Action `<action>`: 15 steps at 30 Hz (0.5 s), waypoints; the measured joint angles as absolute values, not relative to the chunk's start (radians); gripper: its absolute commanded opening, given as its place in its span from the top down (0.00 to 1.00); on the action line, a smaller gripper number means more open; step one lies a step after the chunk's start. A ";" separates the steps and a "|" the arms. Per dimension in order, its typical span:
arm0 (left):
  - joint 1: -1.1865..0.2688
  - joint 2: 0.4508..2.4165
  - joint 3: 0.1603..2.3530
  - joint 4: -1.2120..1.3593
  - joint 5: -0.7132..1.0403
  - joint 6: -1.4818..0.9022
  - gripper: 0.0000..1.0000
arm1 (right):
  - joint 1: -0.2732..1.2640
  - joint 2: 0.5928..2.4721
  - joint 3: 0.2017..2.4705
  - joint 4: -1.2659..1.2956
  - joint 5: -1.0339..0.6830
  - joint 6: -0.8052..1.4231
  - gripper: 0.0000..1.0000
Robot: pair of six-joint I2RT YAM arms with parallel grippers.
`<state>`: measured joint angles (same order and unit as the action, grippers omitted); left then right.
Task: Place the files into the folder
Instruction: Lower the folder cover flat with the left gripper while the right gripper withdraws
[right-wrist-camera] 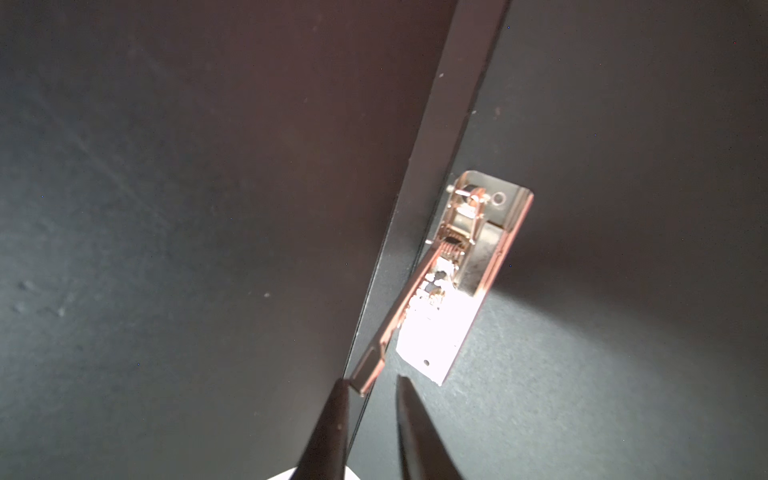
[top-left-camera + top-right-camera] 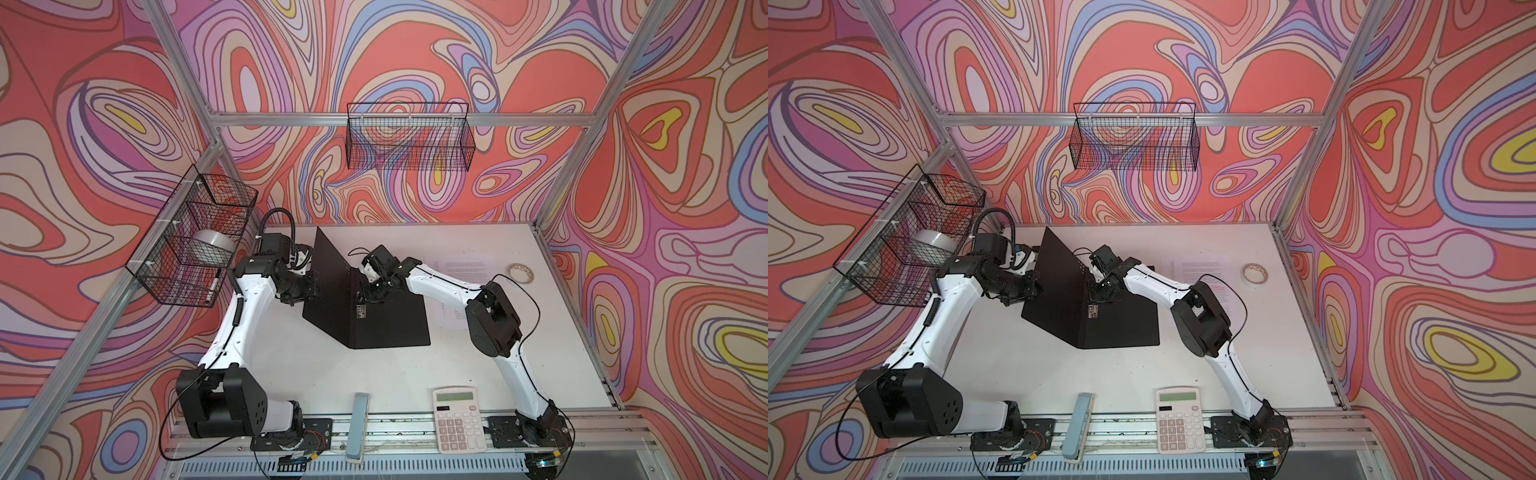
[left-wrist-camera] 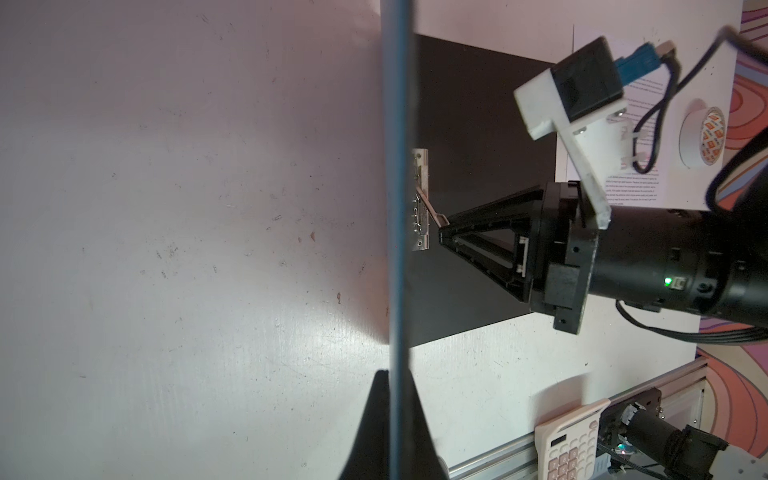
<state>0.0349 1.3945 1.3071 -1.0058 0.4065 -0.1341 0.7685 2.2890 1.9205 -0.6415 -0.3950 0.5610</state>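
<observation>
Folder cover pinched in left claw; right claw parted beside clip.

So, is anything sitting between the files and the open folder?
Only the right arm: it stretches over the files, its right gripper at the folder's raised clip lever. Nothing else visible lies between them.

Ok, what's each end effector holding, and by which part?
Left end effector pinches the folder by the outer edge of its raised cover. Right end effector holds nothing: its jaws stand apart at the tip of the clip lever.
</observation>
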 measured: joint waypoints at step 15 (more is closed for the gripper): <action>0.040 1.358 1.236 -0.951 0.357 -0.101 1.00 | 0.764 2.112 1.934 -0.644 -0.270 0.540 0.64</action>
<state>0.0402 1.3582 1.2362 -0.9508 0.3573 -0.1005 0.7643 2.1124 1.9339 -0.6441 -0.2699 0.5396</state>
